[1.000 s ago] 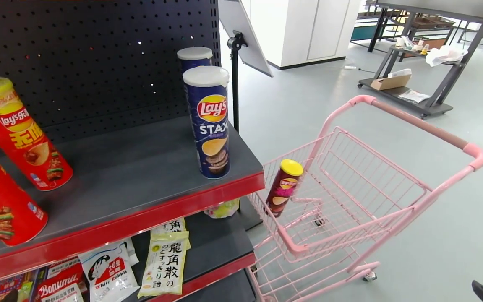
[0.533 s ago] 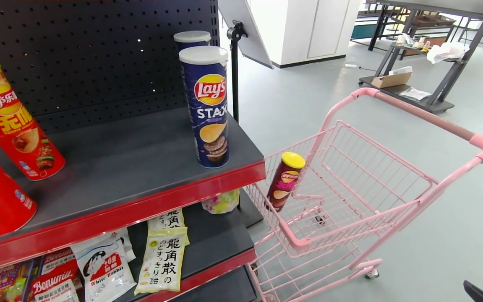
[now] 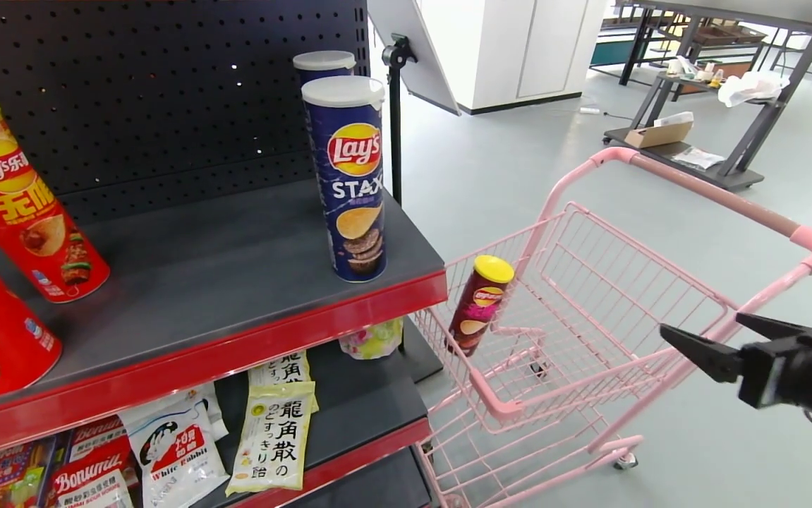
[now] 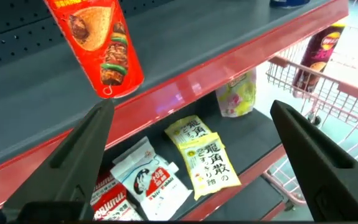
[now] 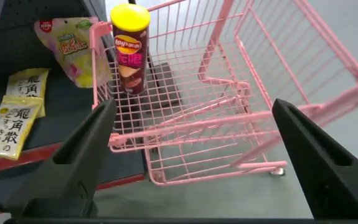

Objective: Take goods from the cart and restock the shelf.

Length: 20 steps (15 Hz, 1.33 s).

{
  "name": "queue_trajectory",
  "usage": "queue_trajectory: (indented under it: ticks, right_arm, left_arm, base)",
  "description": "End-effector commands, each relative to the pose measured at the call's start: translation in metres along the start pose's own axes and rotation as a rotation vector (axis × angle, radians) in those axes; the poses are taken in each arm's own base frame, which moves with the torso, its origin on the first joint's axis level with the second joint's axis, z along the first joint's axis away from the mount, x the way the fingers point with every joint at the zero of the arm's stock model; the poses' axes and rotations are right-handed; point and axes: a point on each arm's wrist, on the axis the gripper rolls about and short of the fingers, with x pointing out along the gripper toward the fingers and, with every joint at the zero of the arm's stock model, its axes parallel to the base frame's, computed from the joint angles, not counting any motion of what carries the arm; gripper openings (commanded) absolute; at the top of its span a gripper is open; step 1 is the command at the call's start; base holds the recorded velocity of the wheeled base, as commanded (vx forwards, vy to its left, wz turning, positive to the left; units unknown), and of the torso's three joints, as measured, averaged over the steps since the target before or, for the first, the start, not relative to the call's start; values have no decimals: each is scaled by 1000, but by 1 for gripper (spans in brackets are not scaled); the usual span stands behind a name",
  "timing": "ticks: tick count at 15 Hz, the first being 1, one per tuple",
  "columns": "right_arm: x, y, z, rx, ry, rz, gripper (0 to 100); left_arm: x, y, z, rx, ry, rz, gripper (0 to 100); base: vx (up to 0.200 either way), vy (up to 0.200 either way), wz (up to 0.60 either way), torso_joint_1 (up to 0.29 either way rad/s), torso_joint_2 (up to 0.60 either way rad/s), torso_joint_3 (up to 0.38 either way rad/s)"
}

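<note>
Swinging in from the low right of the head view, the right arm now hangs just outside the handle end of the pink cart. Half a second ago only a dark sliver showed at that corner. Its jaws are spread wide with nothing between them, aimed toward the basket. I read this as the start of the reach for the maroon can, which leans a little in the basket's corner nearest the shelf, untouched. Nothing else has shifted in that half second. The left jaws are likewise parted and empty, facing the shelf's red front edge and the tier below.

Count:
- One maroon can in the cart.
- Two blue cans upright at the shelf's right end, one behind the other.
- Two red cans at the shelf's left.
- On the lower tier, two yellow sachets and one pale green bag.
</note>
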Motion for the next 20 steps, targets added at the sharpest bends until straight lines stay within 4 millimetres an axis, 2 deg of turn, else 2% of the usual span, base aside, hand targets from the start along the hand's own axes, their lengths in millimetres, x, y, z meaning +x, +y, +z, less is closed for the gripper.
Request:
queue_trajectory:
  ticks: [1,2,4,6,8,9,15,20]
  right_arm:
    - [83,3,-3,20,97,61,100]
    - [90,4,-1,17,94,75,100]
    - [120,14,-6,6,129,103,100]
    - [142,19,-11,12,154,129,100]
    - [183,23,-17,54,133,133,100]
    - [197,28,-20,70,113,140,100]
    - [224,68,-29,128,116,198,100]
    - [247,70,-42,132,127,171,100]
  left_arm:
    - [-1,0,-1,-22,-4,-1,100]
    - [-1,0,-1,-39,-6,-2,100]
    - [0,-1,-1,-68,-9,-42,100]
    - [1,-2,-7,-68,11,-48,100]
    - [3,-3,-11,-69,26,-50,100]
    - [3,-3,-11,-69,27,-51,100]
    - [3,-3,-11,-69,29,-43,100]
    - [2,-3,-10,-69,26,-40,100]
  base:
    - [0,0,0,0,0,0]
    - [0,0,0,0,0,0]
    - [0,0,0,0,0,0]
    - [0,0,0,0,0,0]
    - [0,0,0,0,0,0]
    - [0,0,0,0,0,0]
    - [0,0,0,0,0,0]
    - [0,0,0,0,0,0]
